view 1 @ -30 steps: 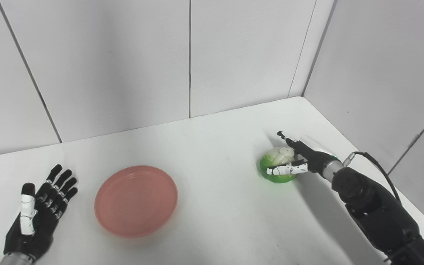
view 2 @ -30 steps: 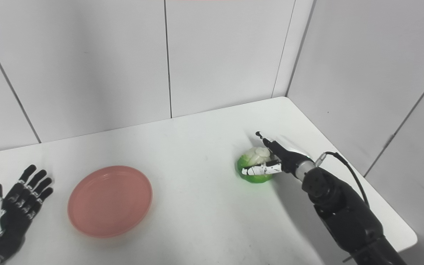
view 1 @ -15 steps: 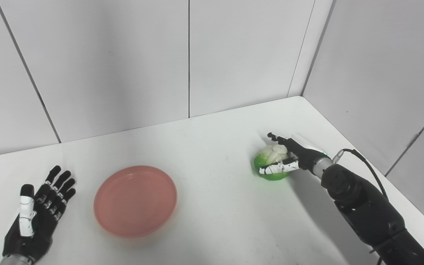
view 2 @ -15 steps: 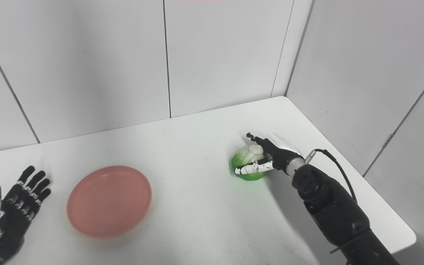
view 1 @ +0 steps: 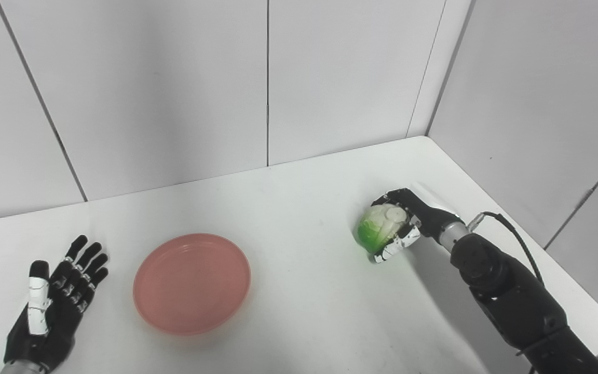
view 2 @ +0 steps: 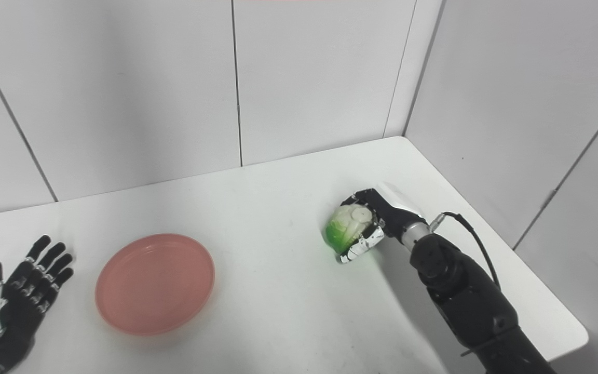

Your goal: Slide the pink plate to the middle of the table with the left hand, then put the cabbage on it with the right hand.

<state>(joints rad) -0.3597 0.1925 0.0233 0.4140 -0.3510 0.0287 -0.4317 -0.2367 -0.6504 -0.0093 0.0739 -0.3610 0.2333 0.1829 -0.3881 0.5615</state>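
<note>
The pink plate (view 1: 191,283) lies flat on the white table, left of the middle, and holds nothing. The cabbage (view 1: 380,228), green with a white stem end, is at the right of the table. My right hand (view 1: 407,223) is shut on the cabbage, with fingers curled round its far side and thumb on its near side, and the cabbage is tilted. I cannot tell whether it still touches the table. My left hand (view 1: 52,306) rests open, palm up, at the table's front left, apart from the plate. The same scene shows in the right eye view: the plate (view 2: 154,283), the cabbage (view 2: 347,228).
The white table (view 1: 304,197) sits in a corner of grey wall panels at the back and right. Its right edge runs close behind my right arm (view 1: 512,301).
My right hand's fingers have closed around the cabbage, and the cabbage has tipped and shifted a little to the left. The plate has not moved; my left hand stays open, almost still.
</note>
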